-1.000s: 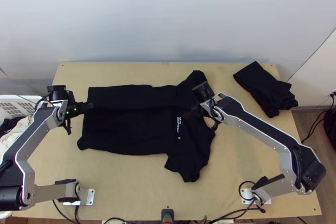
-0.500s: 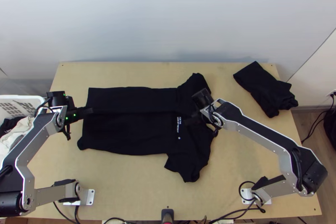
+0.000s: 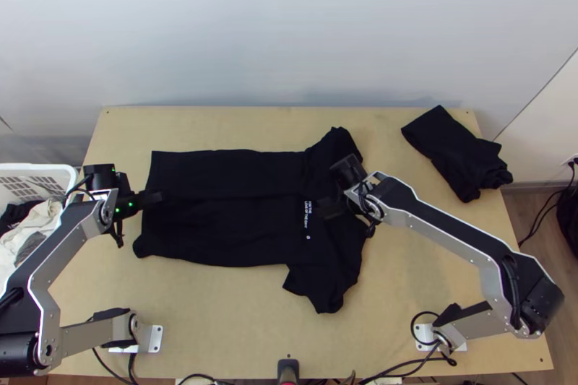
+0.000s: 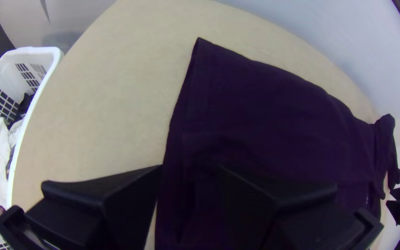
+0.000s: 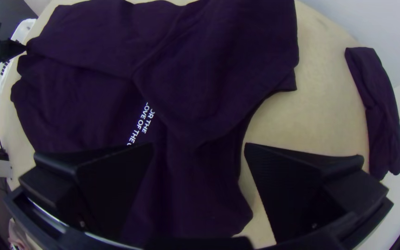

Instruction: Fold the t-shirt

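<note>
- Across the middle of your table (image 3: 231, 327) lies the black T-shirt (image 3: 224, 237), its far side folded over lengthwise; the near sleeve (image 3: 321, 295) lies spread toward you, and white lettering (image 3: 307, 215) faces up on the chest;
- over the bottom hem, you have the left gripper (image 3: 157, 198), fingers apart, with shirt cloth below the gap;
- above the chest, near the lettering, you have the right gripper (image 3: 321, 209), fingers wide apart too;
- at the table's far right corner, you see another dark garment (image 3: 451, 150), folded;
- beside the left edge stands a white basket (image 3: 43, 166) of clothes (image 3: 32, 226).
</note>
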`<state>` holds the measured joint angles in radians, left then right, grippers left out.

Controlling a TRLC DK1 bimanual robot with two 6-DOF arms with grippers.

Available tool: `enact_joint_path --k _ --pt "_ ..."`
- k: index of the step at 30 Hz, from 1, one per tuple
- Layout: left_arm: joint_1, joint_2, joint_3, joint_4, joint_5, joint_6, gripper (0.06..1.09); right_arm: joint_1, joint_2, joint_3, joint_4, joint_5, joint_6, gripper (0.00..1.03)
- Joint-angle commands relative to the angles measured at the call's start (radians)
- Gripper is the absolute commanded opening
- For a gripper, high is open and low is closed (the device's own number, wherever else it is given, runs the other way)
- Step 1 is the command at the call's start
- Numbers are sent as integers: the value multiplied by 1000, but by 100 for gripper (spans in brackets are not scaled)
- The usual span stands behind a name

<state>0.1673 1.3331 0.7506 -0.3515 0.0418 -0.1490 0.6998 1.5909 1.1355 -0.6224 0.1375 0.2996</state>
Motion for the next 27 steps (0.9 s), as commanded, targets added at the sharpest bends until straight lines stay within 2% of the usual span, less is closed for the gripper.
enact_joint_path --k 1,3,6,10,13,19,27 --pt "-6 -32 3 -78 0 5 78 -10 -23 27 -39 -9 10 99" --pt "-5 -60 27 -161 0 42 82 -14 -34 47 -68 -7 9 99" --pt "8 -109 62 -287 1 115 83 -40 -68 63 -105 -7 4 99" --pt "40 -158 72 -491 104 210 82 -79 -129 66 -128 -9 4 99" --pt "41 -164 55 -586 102 243 82 -95 -167 70 -128 -7 13 99" --pt "66 -226 -46 -573 90 285 82 -114 -212 104 -195 -9 38 99" --pt "67 -298 -160 -429 20 293 82 -74 -253 73 -240 -7 38 99"
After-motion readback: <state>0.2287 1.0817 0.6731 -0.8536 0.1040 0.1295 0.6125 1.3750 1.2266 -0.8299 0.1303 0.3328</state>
